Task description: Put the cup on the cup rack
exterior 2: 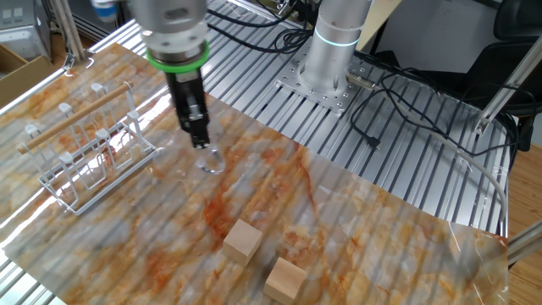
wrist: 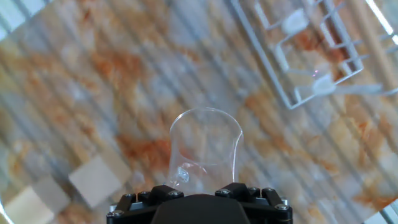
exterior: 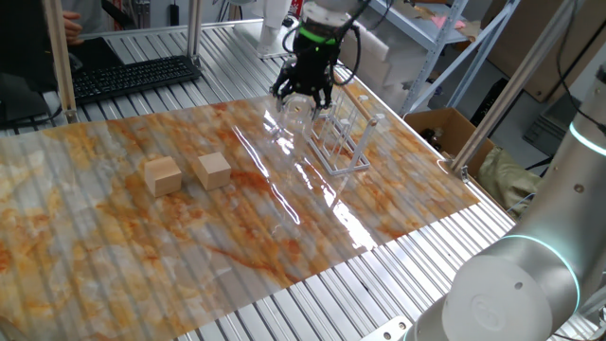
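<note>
The gripper [exterior 2: 201,146] points straight down and clasps the clear cup [wrist: 205,149], carrying it above the marbled orange table mat [exterior: 114,246]. The cup hangs just beside the cup rack [exterior: 343,133], not on its pegs. Two tan wooden cubes [exterior: 163,175] sit well apart from it.

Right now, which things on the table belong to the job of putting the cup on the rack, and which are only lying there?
Belong to the job:
- cup, clear, held in the gripper
- cup rack, beside the cup, not touching it

Just lying about:
- two wooden cubes, side by side, away from the rack
- keyboard beyond the mat
</note>
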Tool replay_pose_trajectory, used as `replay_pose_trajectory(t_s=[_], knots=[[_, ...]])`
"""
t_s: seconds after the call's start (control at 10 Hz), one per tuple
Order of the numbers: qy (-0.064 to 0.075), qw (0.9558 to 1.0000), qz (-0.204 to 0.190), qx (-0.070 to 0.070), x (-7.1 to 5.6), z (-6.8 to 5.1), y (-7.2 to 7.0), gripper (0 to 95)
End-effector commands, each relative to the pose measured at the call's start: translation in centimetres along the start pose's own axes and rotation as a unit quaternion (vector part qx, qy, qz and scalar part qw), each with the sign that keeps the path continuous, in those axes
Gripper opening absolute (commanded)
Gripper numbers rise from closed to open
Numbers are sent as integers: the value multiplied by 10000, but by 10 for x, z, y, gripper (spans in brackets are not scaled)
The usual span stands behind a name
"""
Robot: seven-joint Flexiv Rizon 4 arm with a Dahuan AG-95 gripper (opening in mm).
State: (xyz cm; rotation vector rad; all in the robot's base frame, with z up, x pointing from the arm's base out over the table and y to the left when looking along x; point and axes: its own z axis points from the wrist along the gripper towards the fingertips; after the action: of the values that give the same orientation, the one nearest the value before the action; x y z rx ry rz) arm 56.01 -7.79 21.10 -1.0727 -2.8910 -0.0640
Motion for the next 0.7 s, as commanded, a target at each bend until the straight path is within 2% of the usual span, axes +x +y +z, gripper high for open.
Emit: replay_pose_trajectory(t_s=[0.1,0.7], knots=[[-89,9981,617,9,-19,-8,-5,0],[-106,9915,1300,29,-51,-15,-21,0]])
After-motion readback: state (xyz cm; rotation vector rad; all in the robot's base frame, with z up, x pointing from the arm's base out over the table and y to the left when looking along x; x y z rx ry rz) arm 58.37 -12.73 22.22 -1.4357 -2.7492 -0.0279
